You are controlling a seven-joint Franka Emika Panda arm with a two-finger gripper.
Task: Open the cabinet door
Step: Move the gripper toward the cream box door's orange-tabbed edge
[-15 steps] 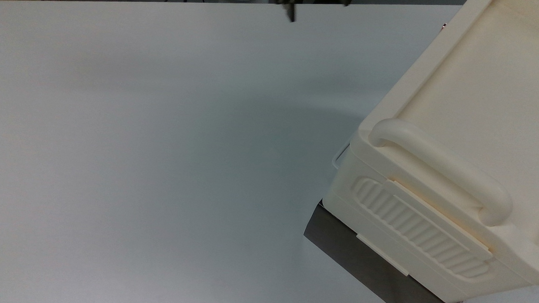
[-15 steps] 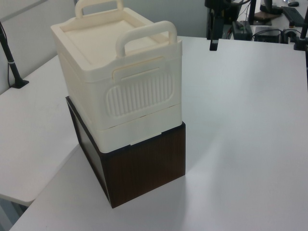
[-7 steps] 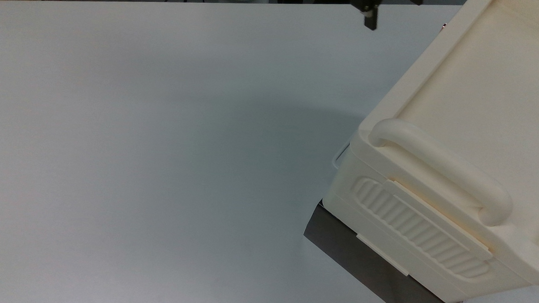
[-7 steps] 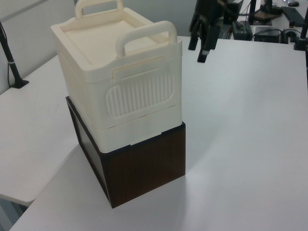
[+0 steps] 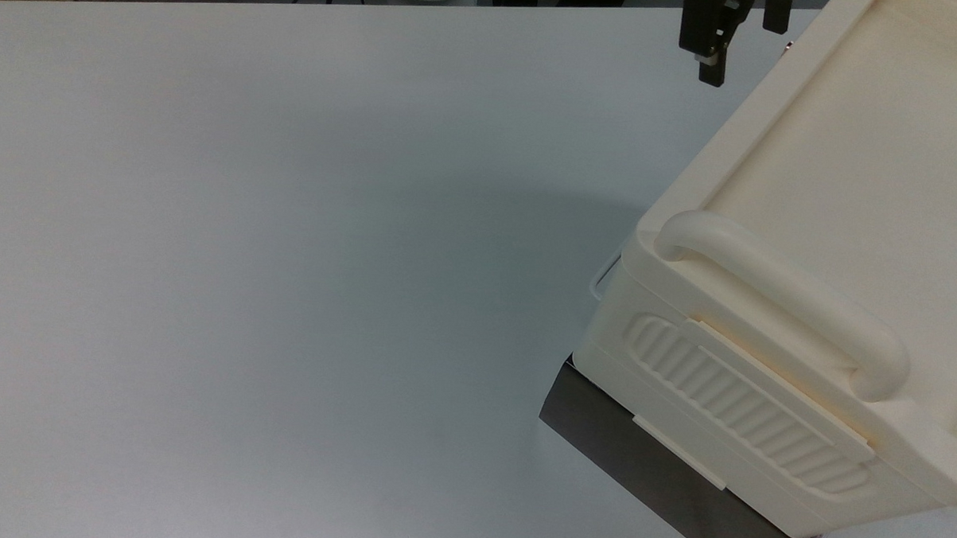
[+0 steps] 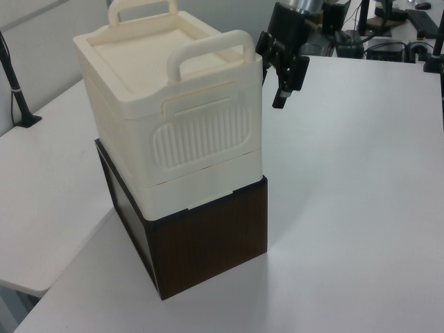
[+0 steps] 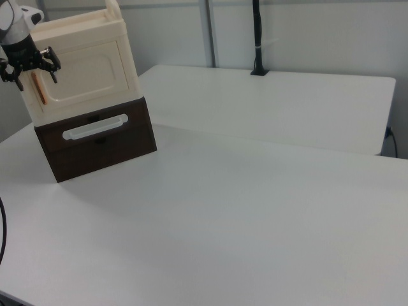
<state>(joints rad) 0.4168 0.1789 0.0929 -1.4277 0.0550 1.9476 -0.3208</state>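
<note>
The cream cabinet (image 5: 839,186) sits on a dark brown base at the top view's right; in the left view the cabinet (image 6: 166,97) shows its ribbed side. The cabinet door (image 7: 86,70) faces the right view's camera and lies flush with the front, its copper handle (image 7: 39,90) at the left edge. My gripper (image 7: 35,76) hangs in front of the door's upper left, open, with a finger on each side of the handle's top. In the top view the gripper (image 5: 742,54) is by the cabinet's far corner. In the left view the gripper (image 6: 272,82) is just past the cabinet's right edge.
The brown base (image 7: 102,143) has a drawer with a white bar handle (image 7: 95,126). A black pole (image 7: 257,38) is clamped at a far table's edge. The white table (image 5: 288,254) spreads wide to the top view's left. Cables and gear (image 6: 388,41) lie beyond the table.
The gripper has travelled from the table's far edge over to the cabinet's front, moving right and lower in the top view. It now hangs close to the door handle. The cabinet has not moved.
</note>
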